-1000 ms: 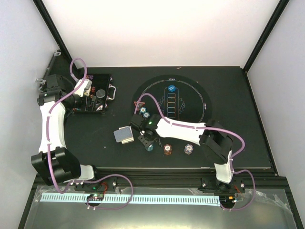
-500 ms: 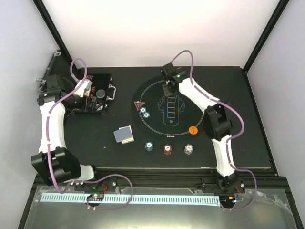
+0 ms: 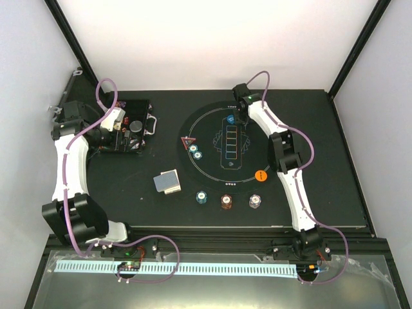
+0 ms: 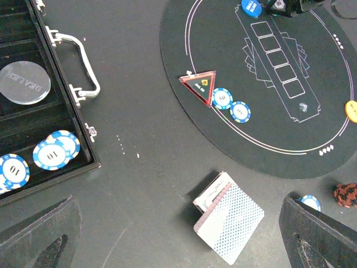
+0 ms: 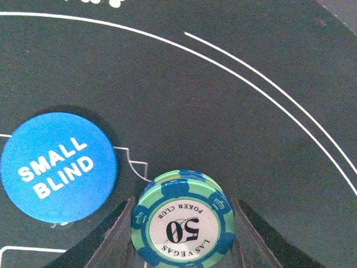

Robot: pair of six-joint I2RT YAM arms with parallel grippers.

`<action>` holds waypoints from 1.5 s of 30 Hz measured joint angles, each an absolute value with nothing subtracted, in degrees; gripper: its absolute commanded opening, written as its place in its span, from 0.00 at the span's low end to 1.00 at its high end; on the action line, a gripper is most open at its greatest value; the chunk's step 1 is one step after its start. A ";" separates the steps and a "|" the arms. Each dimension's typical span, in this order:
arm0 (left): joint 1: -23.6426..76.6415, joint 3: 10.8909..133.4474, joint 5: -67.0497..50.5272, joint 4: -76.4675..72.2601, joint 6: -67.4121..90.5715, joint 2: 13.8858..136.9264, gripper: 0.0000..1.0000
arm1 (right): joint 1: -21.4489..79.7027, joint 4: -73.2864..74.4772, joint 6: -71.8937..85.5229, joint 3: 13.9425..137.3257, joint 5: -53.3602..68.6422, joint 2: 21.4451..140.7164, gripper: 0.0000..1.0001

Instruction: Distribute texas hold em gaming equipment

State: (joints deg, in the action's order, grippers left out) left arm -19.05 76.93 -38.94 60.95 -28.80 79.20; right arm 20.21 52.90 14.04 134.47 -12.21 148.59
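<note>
Teal chip stack (image 5: 183, 220) marked 50, gripped between fingers of my right gripper (image 3: 242, 120), just beside blue small blind button (image 5: 58, 166), my left gripper (image 4: 178, 240) spread wide, holding nothing, well left of that button.

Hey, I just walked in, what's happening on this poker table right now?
Two robot arms are laying out poker gear. The right gripper reaches to the far side of the round mat, holding a short stack of 50 chips between its fingers, right beside the blue small blind button. The left gripper is open above the black case. A deck of cards lies between case and mat, and an orange button sits on the mat.
</note>
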 measured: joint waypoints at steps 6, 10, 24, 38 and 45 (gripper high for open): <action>-19.07 77.01 -39.20 60.99 -28.77 79.64 0.99 | 20.27 52.53 14.06 134.93 -10.09 149.16 0.25; -19.07 77.01 -39.40 61.01 -28.77 79.64 0.99 | 20.27 51.11 14.09 133.05 -8.99 148.29 0.31; -19.07 77.01 -40.45 61.21 -28.80 79.64 0.99 | 22.41 53.65 13.96 128.44 -9.06 142.52 0.78; -19.14 77.34 -40.80 62.00 -29.08 79.46 0.99 | 54.35 46.06 17.10 91.81 -7.62 110.85 0.83; -19.44 77.41 -40.88 62.24 -29.41 79.46 0.99 | 60.86 46.26 20.47 83.94 -5.78 110.93 0.85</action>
